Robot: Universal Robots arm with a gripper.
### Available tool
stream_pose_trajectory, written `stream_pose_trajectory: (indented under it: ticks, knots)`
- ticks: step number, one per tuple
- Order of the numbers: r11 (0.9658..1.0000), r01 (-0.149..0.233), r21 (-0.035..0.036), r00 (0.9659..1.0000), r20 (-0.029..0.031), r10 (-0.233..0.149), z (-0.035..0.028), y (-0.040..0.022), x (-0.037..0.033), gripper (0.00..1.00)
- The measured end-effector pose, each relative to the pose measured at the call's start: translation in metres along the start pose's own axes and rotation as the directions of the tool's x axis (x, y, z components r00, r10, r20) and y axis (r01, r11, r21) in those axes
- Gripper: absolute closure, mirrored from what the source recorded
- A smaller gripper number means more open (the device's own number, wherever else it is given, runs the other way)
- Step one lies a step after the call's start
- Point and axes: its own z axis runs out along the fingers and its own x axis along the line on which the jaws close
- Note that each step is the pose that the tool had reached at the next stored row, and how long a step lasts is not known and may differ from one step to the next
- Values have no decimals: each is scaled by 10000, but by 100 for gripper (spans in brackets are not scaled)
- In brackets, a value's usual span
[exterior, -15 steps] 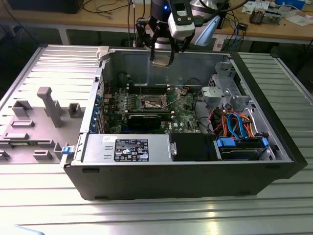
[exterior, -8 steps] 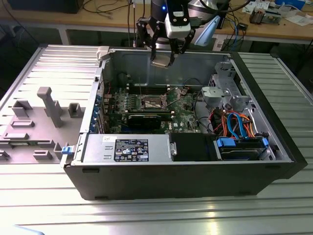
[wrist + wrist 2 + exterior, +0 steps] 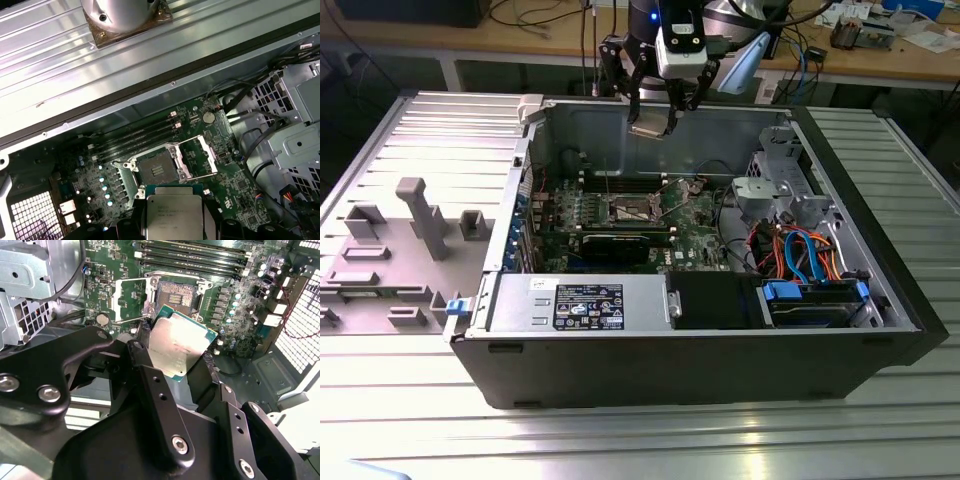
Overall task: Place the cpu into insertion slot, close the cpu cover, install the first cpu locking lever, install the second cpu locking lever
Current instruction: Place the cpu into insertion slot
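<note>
Black two-finger hand (image 3: 181, 371) pinches the small flat square silver-grey cpu (image 3: 184, 342) by two opposite edges, in the air above the open dark metal computer case (image 3: 720, 365). Judged light, stiff, smooth on top and fragile underneath, so an edge grip suits it. Square dark insertion slot (image 3: 156, 172) lies bare below, thin silver cpu cover (image 3: 207, 154) swung open beside it. Long black memory slots (image 3: 137, 132) and orange and blue cables (image 3: 800, 250) crowd nearby.
</note>
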Motion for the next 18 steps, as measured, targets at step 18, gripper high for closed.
stream_pose_trajectory:
  ticks: [18]
  knots:
    - [9964, -850, -18, 9964, 71, 851, 6, -1, 0, 46]
